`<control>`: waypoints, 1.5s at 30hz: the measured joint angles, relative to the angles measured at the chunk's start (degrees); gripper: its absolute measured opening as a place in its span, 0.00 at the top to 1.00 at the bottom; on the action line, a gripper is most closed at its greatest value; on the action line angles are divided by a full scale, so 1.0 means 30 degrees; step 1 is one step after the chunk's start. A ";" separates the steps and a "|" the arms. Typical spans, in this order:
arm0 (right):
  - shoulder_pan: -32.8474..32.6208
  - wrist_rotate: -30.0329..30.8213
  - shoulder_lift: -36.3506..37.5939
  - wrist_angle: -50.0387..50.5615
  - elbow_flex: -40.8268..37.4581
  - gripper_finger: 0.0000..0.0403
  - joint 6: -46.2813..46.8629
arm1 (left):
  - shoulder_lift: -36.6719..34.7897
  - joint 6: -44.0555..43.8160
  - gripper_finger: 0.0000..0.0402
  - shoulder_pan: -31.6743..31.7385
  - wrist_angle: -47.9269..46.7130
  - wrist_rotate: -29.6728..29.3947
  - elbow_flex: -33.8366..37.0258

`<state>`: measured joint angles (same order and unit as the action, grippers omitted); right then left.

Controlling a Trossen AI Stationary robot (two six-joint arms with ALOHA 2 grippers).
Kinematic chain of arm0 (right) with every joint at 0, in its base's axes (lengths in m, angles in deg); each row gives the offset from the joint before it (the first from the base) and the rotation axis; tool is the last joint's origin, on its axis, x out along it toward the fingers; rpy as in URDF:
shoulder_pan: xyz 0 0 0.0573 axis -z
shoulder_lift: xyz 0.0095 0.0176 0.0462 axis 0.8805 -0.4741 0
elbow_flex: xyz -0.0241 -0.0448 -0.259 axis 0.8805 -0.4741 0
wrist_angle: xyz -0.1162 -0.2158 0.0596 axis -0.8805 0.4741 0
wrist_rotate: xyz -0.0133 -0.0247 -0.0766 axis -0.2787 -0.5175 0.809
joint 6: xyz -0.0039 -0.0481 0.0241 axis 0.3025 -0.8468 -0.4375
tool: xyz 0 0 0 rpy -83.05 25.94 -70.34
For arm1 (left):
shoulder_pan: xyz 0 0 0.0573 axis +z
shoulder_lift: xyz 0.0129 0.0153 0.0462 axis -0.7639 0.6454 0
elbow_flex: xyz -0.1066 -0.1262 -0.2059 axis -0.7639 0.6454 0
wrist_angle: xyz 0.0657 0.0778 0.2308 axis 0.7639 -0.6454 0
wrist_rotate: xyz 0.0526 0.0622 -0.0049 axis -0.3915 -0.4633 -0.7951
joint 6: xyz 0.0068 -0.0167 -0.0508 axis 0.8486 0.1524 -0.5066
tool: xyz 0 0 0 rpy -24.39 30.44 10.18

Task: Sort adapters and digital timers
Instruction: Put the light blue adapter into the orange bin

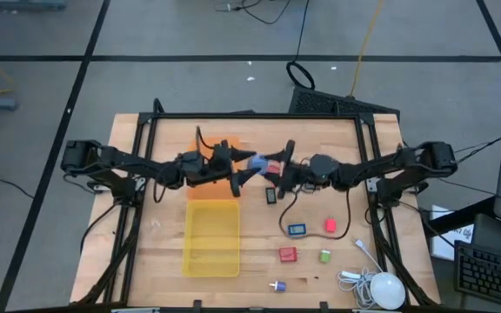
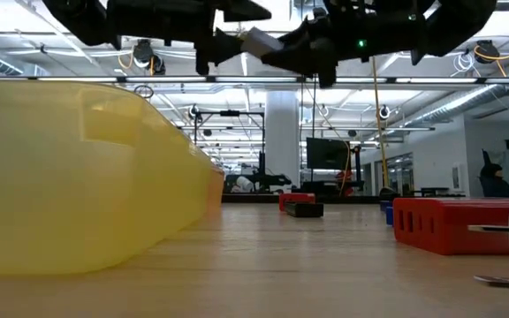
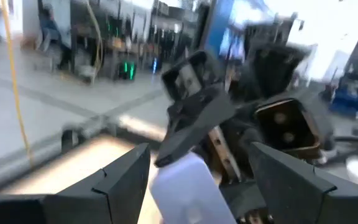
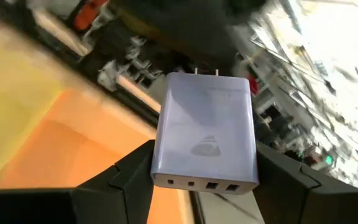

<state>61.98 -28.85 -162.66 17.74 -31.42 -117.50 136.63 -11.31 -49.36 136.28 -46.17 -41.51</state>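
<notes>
Open-plan lab: ceiling lights (image 2: 135, 60), monitors (image 2: 327, 152)

1. From above, light falls evenly over the desk (image 1: 172, 261); shadows under the arms are soft and short.
2. The yellow tray (image 1: 212, 239) glows brightly, without hard glare.
3. At desk height, ceiling strip lights (image 2: 237, 88) shine in rows far behind, and both arms hang as dark silhouettes against them.
4. The near yellow tray wall (image 2: 69, 177) is soft and out of focus; the red adapter (image 2: 453, 223) is sharper.
5. The left wrist view is heavily motion-blurred, with blown-out white at one corner.
6. In the right wrist view the pale blue adapter (image 4: 205, 132) is crisp; its surroundings smear.
</notes>
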 joint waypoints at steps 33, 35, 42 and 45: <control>-0.0781 0.1837 -0.1321 -0.3597 -0.0009 0.45 -0.2250 | 0.0382 -0.1815 0.70 0.0274 0.0171 0.0276 0.0002; -0.0796 0.2234 -0.1321 -0.3829 0.0015 0.41 -0.0756 | 0.0355 -0.1191 0.70 0.0419 0.0153 0.0380 0.0002; -0.0796 0.5159 -0.0358 -0.2248 0.0374 0.29 0.2033 | -0.0675 0.1874 0.68 0.0493 -0.0218 -0.1292 0.0147; -0.0796 0.5164 0.0755 -0.0445 0.0385 0.28 0.2998 | -0.1973 0.3238 0.69 0.0199 -0.2544 -0.2504 0.0162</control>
<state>59.59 -13.35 -160.39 16.41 -30.26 -108.50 130.72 -1.59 -48.76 128.65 -53.68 -41.02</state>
